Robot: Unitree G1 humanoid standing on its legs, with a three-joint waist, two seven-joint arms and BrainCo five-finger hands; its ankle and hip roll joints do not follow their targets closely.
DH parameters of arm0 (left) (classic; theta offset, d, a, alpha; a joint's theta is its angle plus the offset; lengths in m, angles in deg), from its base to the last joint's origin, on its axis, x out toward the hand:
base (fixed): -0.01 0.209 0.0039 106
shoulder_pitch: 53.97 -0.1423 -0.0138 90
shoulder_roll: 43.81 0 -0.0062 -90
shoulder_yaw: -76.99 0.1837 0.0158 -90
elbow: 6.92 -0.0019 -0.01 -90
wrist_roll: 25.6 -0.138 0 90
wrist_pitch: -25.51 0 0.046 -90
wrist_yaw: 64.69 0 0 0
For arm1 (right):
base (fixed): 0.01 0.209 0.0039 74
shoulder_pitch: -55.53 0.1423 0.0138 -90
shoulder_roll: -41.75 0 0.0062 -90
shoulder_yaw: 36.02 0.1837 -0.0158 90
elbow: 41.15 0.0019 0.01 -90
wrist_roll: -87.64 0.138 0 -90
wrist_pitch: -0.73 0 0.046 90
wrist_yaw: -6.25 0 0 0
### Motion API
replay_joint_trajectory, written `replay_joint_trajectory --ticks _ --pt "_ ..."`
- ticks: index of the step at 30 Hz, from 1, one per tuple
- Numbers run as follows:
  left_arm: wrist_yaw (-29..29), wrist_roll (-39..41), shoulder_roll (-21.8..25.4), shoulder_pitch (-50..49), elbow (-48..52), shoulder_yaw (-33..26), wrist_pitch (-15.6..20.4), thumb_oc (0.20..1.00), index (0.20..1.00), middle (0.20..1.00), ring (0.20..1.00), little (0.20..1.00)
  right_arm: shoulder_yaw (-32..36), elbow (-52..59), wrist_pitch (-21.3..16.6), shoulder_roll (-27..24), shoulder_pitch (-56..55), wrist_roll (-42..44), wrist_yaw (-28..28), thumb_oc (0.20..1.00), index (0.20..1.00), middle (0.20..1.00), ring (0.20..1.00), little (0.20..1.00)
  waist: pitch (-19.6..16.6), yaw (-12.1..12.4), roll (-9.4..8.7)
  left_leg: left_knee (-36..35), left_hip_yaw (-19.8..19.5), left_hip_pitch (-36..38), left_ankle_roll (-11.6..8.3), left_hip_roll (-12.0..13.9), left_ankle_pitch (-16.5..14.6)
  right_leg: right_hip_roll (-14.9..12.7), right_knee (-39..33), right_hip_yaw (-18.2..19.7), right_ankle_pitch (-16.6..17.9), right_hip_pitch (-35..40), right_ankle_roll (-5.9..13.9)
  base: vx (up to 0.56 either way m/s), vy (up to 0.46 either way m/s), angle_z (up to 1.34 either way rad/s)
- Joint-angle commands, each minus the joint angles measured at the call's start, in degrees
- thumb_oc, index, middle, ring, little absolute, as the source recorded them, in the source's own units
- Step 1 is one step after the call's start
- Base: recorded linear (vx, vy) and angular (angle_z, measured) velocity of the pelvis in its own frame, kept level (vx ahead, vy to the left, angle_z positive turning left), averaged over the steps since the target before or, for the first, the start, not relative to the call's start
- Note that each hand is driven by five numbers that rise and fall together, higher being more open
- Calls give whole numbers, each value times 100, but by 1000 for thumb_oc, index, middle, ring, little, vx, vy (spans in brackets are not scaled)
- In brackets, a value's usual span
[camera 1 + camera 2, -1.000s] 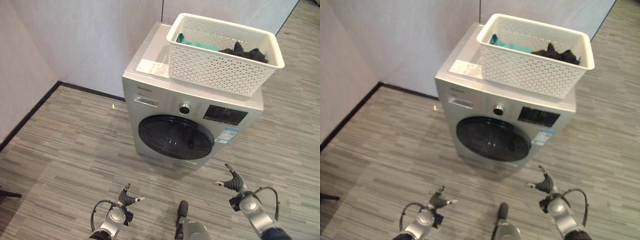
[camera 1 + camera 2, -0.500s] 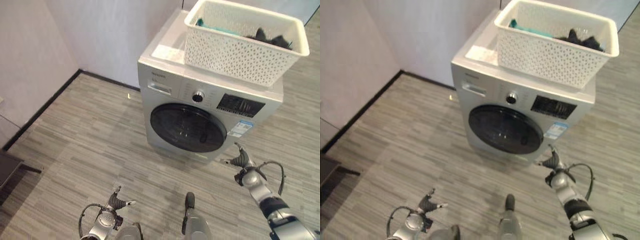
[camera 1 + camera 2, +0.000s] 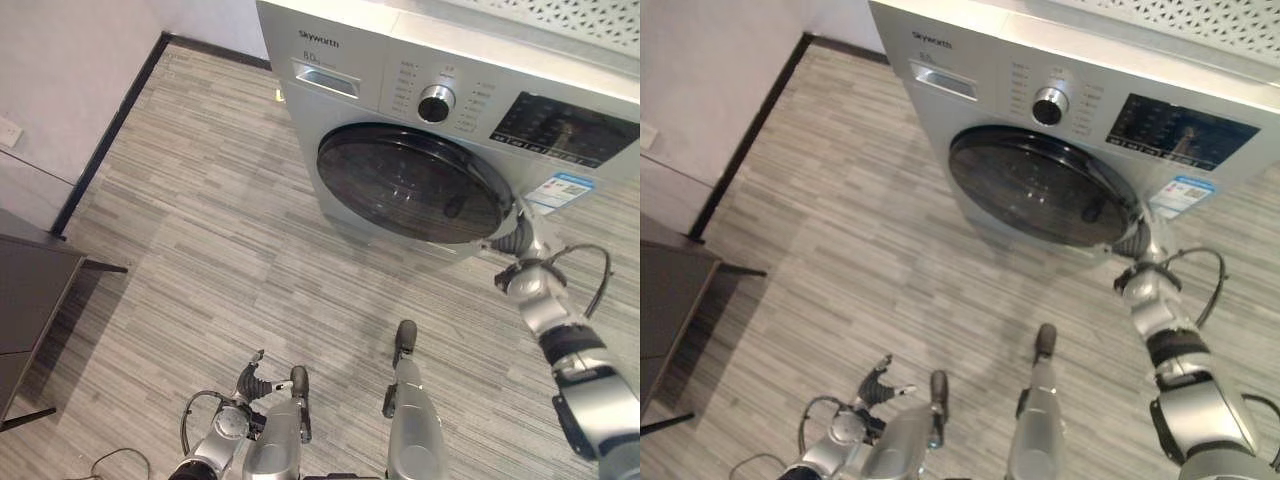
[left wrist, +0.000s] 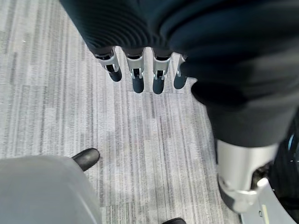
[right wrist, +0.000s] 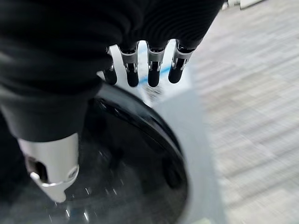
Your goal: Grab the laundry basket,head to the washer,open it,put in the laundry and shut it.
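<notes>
Grey plank floor point(image 3: 200, 230) runs up to the washer point(image 3: 400, 90), whose round dark door point(image 3: 412, 182) is shut. The laundry basket point(image 3: 1200, 25) sits on top of the washer — fetching and carrying look done. The right robot hand point(image 3: 522, 240) is at the door's right edge, fingers point(image 5: 154, 70) straight and loosely spread, holding nothing. The left robot hand point(image 3: 250, 380) hangs low, well short of the washer, relaxed open. Left to do — opening, loading, shutting.
</notes>
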Motion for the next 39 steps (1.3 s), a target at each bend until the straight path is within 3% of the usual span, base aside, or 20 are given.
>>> replay_joint_trajectory --ticks 1,6,10,16,24,31,32,39 --pt "123 180 181 -68 -35 225 150 1000 1000 1000 1000 1000 -214 -269 -169 -219 341 175 -436 1000 1000 1000 1000 1000 -412 160 -205 395 -61 -48 348 -94 -620 -309 380 287 -458 -579 430 0 0 0" --pt "148 176 193 -18 42 343 186 1000 1000 1000 1000 1000 -257 -297 -204 -322 690 276 -578 1000 1000 1000 1000 1000 -404 207 -115 292 -107 -111 331 -106 -522 -305 362 307 -448 -631 428 -7 -9 2" --pt "196 194 163 109 45 453 203 1000 1000 1000 1000 1000 -413 -349 -243 -121 811 331 -577 1000 1000 1000 1000 1000 -367 233 -68 251 -173 -221 313 -125 -447 -291 304 321 -430 -689 421 -11 -21 6" --pt "276 217 75 151 25 535 191 1000 1000 1000 1000 1000 -713 -309 -551 901 277 808 -56 1000 1000 1000 1000 1000 -346 269 -31 244 -251 -231 319 -83 -470 -249 297 289 -476 -650 374 7 -9 1" --pt "332 313 201 194 294 525 243 1000 1000 1000 1000 1000 -919 -510 -812 1471 322 1522 371 1000 1000 1000 1000 1000 -291 437 14 477 -332 -386 364 -274 -532 -347 316 343 -453 -670 372 -2 17 4" --pt "389 440 281 44 435 287 219 1000 1000 1000 1000 1000 -1000 -381 -962 2637 -348 2392 781 1000 1000 1000 1000 1000 -375 512 -22 567 -351 -284 406 -321 -633 -401 370 318 -490 -514 360 15 20 -3" --pt "424 346 368 21 607 288 242 1000 1000 1000 1000 1000 -1038 -362 -1020 2959 -560 2766 924 1000 1000 1000 1000 1000 -386 567 6 600 -367 -220 405 -303 -683 -389 387 298 -518 -437 359 0 0 0" --pt "807 -423 972 -163 1822 109 309 1000 1000 1000 1000 1000 -1131 -223 -1240 3720 -1342 4152 1292 1000 1000 1000 1000 1000 -524 675 -78 415 -443 21 376 -255 -634 -407 405 160 -588 -199 389 19 3 6"
